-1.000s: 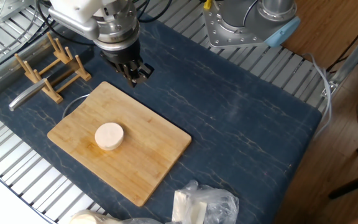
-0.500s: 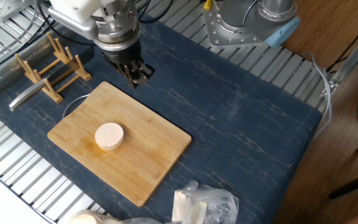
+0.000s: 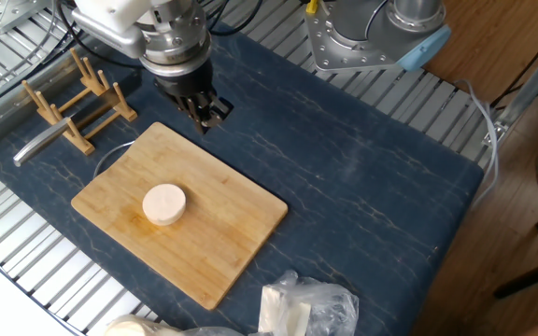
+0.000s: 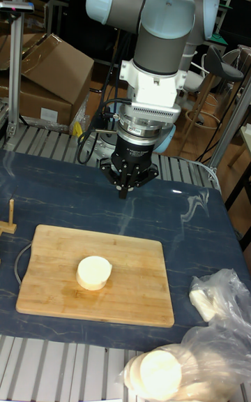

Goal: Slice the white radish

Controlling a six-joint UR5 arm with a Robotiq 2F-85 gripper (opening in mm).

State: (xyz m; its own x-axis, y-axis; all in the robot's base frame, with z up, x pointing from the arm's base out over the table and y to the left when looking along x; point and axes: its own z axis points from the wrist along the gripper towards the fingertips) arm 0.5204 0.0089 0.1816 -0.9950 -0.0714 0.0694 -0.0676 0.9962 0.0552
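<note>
Barely any end effector (image 3: pixel 205 116) shift.

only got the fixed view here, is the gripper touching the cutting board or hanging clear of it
Observer: Clear. In the tall fixed view the gripper hangs in the air beyond the far edge of the cutting board.
Operator: holding a knife?
Observer: No blade shows; the jaws meet in a point with nothing between them.
Operator: pale thing at my bottom edge
Observer: A clear bag with round white discs inside.
</note>
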